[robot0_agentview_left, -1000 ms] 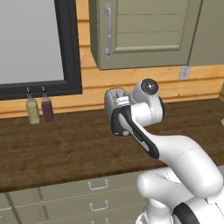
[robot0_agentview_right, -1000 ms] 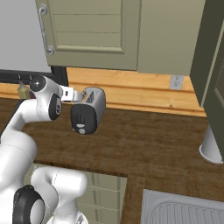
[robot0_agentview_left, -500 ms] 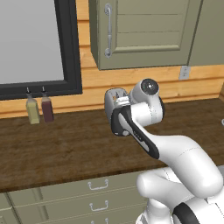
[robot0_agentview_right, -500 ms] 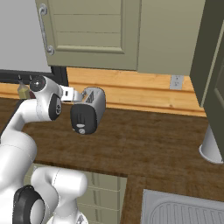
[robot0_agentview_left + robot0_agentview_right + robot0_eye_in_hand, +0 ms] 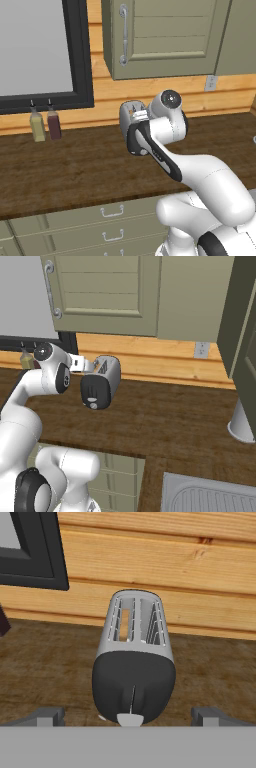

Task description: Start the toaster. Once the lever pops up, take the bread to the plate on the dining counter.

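The silver-white toaster (image 5: 134,662) stands on the wood counter against the plank wall, its black oval end panel facing my hand. Its lever (image 5: 130,718) sits low on that panel. A tan slice of bread (image 5: 125,624) shows in the left slot. My gripper (image 5: 129,716) is open, its fingertips (image 5: 47,714) spread wide to either side of the lever end, holding nothing. From the right base view my hand (image 5: 80,363) hovers just left of the toaster (image 5: 101,383). In the left base view my arm covers part of the toaster (image 5: 131,110). The plate and the dining counter are out of view.
Two small bottles (image 5: 44,125) stand by the black window frame (image 5: 80,60) at the counter's back left. An olive wall cabinet (image 5: 165,37) hangs above. A sink (image 5: 210,496) lies front right, with a white cylinder base (image 5: 242,423) near the tall dark cabinet.
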